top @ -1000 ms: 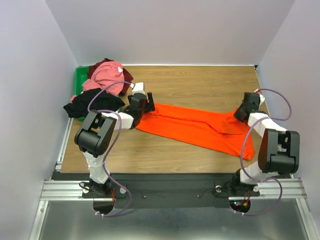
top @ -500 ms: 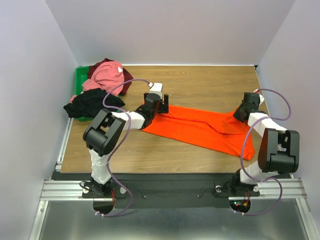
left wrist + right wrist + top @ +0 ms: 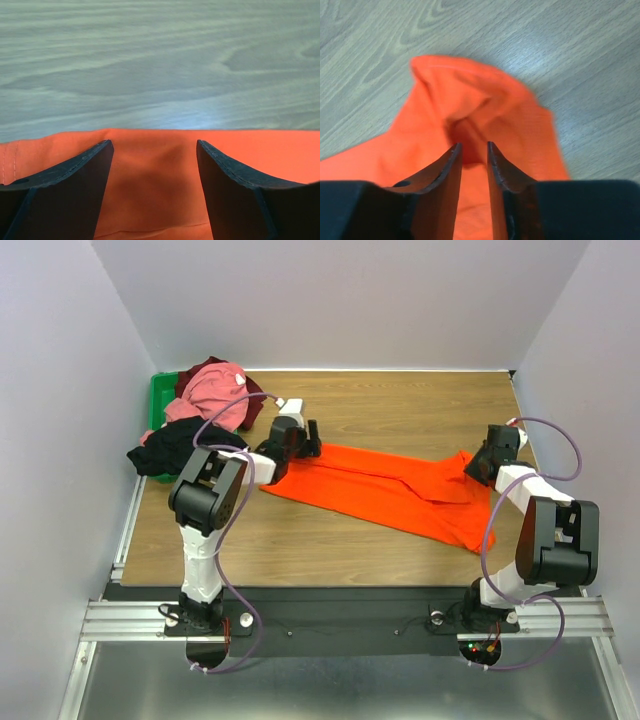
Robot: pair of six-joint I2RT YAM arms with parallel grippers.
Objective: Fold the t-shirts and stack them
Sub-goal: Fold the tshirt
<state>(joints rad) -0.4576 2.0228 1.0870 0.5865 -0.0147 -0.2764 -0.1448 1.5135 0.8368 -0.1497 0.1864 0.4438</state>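
While the right gripper [image 3: 473, 146] is over the orange t-shirt [image 3: 385, 490], the left gripper [image 3: 154, 145] hangs wide open over its opposite edge.

The left arm [image 3: 207, 498] stands at the lower left and reaches up toward the middle. The left gripper [image 3: 308, 443] is low, with its fingers [image 3: 75, 175] spread wide apart. The right arm [image 3: 553, 532] bends up the right side. The right gripper [image 3: 474, 470] has its fingers [image 3: 445, 170] nearly together, over the orange shirt [image 3: 485, 105].
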